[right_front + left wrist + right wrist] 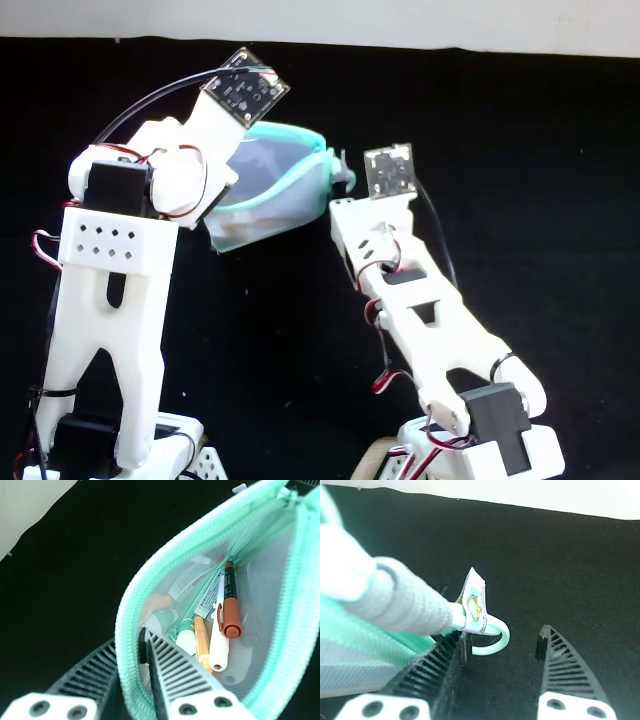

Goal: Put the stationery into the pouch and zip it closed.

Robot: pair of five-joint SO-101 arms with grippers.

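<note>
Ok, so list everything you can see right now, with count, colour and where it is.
pouch: one, mint green mesh, held up off the table, zip open
brown pen: one, brown, inside the pouch
white pen: one, white, inside, beside the brown pen
orange pen: one, orange, inside, beside the white pen
small pale items: too jumbled to count, deeper inside the pouch
zip pull ring: one, mint green, at the pouch's end
tag: one, white, by the ring
table cover: one, black, under everything
left hand: white with black fingers, shut on the pouch's rim
right hand: same colours, open, the ring beside one finger
</note>
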